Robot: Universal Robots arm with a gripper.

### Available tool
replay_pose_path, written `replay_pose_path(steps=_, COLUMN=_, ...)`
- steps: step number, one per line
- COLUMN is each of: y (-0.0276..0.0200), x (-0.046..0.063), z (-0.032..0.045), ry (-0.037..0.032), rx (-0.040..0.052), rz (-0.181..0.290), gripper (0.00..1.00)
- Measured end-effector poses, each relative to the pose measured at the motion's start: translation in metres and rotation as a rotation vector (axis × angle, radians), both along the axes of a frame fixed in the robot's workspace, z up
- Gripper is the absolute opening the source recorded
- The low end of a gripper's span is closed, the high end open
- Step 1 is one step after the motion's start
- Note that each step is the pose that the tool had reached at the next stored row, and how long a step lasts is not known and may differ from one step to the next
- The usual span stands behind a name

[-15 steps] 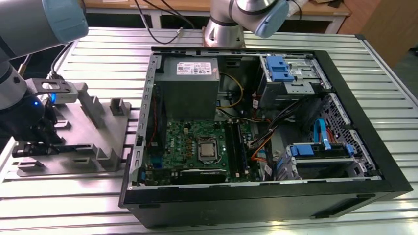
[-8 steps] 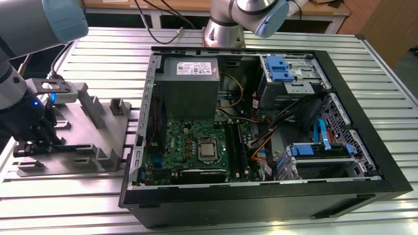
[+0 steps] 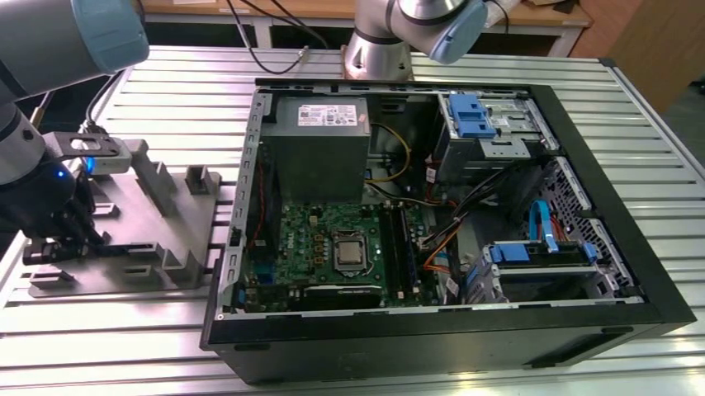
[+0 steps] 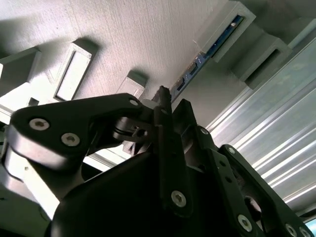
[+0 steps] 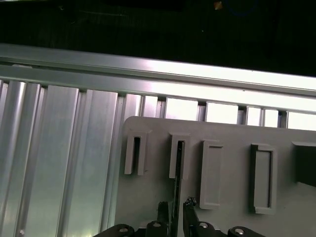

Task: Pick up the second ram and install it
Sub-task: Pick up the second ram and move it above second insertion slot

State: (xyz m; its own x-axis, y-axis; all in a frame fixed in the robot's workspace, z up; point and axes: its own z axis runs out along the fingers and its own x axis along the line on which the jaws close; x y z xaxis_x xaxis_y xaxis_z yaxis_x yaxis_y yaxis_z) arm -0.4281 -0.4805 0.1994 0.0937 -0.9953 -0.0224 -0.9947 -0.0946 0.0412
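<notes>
The second ram stands on edge in a slot of the grey moulded tray, a thin dark board; its blue-green edge runs from the holder toward the fingers in the second wrist view. My gripper straddles the near end of the stick, one black finger on each side, part open around it. In the second wrist view the gripper has the stick passing between its tips. The exterior view shows the gripper low over the tray at that view's left.
An open computer case lies on the slatted aluminium table, on the exterior view's right of the tray. Inside are a green motherboard, power supply, blue drive brackets and loose cables. Upright grey holders rise from the tray.
</notes>
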Motion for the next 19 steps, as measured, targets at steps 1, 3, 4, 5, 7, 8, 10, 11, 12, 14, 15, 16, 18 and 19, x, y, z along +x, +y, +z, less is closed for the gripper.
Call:
replay_pose_path(steps=1, y=0.0, x=0.0, z=0.0, ry=-0.0001, rx=-0.0003, rz=0.0, gripper=0.25)
replay_pose_path(steps=3, y=0.0, x=0.0, z=0.0, ry=-0.0001, rx=-0.0009, rz=0.0, gripper=0.19)
replay_pose_path(steps=4, y=0.0, x=0.0, z=0.0, ry=0.0, rx=-0.0013, rz=0.0, gripper=0.19)
replay_pose_path(steps=5, y=0.0, x=0.0, z=0.0, ry=-0.0001, rx=-0.0015, rz=0.0, gripper=0.19)
replay_pose_path(steps=7, y=0.0, x=0.0, z=0.0, ry=-0.0001, rx=-0.0022, rz=0.0, gripper=0.19)
replay_pose_path(steps=8, y=0.0, x=0.0, z=0.0, ry=-0.0001, rx=-0.0025, rz=0.0, gripper=0.19)
replay_pose_path(steps=10, y=0.0, x=0.0, z=0.0, ry=-0.0001, rx=-0.0041, rz=0.0, gripper=0.19)
replay_pose_path(steps=11, y=0.0, x=0.0, z=0.0, ry=-0.0001, rx=-0.0044, rz=0.0, gripper=0.19)
replay_pose_path(steps=12, y=0.0001, x=0.0, z=0.0, ry=-0.0001, rx=-0.0045, rz=0.0, gripper=0.19)
replay_pose_path(steps=14, y=0.0006, x=0.0, z=0.0, ry=-0.0001, rx=-0.0044, rz=0.0, gripper=0.19)
replay_pose_path(steps=15, y=0.001, x=0.0, z=0.0, ry=0.0, rx=-0.0045, rz=0.0, gripper=0.19)
replay_pose_path(steps=16, y=0.0013, x=0.0, z=0.0, ry=-0.0001, rx=-0.0044, rz=0.0, gripper=0.19)
replay_pose_path(steps=18, y=0.0018, x=0.0, z=0.0, ry=-0.0001, rx=-0.0044, rz=0.0, gripper=0.19)
replay_pose_path(steps=19, y=0.0018, x=0.0, z=0.0, ry=0.0, rx=-0.0045, rz=0.0, gripper=0.19)
